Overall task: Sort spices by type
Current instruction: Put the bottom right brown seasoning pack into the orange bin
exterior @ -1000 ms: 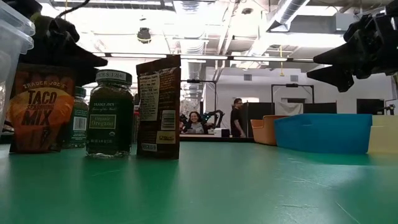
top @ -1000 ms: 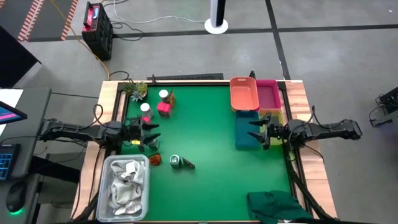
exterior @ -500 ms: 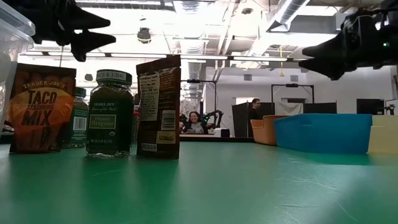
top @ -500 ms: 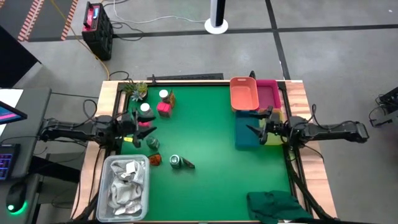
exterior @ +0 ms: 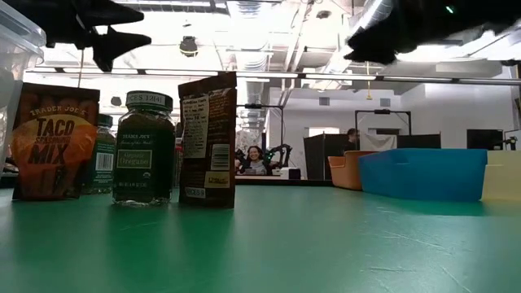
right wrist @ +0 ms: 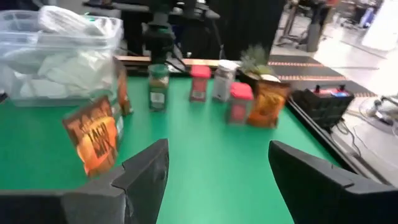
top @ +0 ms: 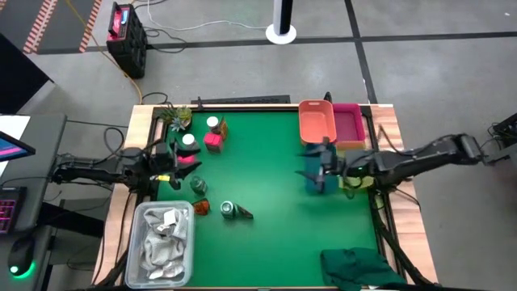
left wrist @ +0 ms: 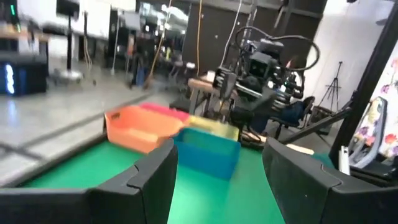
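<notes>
The spices stand on the left part of the green table: a white-capped jar (top: 212,124), a pink-red box (top: 213,141), a green jar (top: 199,186), an orange-brown packet (top: 202,208) and a green-and-silver tin (top: 228,210). The low view shows a taco mix packet (exterior: 55,142), an oregano jar (exterior: 144,148) and a brown packet (exterior: 207,140), all upright. My left gripper (top: 174,166) (left wrist: 217,180) hangs open above the left spices, holding nothing. My right gripper (top: 305,163) (right wrist: 217,180) is open and empty in the air, at the blue bin's inner edge, facing the spices.
Orange (top: 317,123), pink (top: 350,123), yellow (top: 357,153) and blue (top: 317,184) bins sit at the right. A clear bin of white rags (top: 161,242) stands near left, a spiky plant (top: 176,117) far left, a green cloth (top: 359,267) near right. Bare green mat lies in the middle.
My left gripper has risen above the spices and tipped its fingers upward, staying open. My right gripper has swung up and toward the table's left, from beside the yellow bin out over the blue bin, rolling as it went; it stays open.
</notes>
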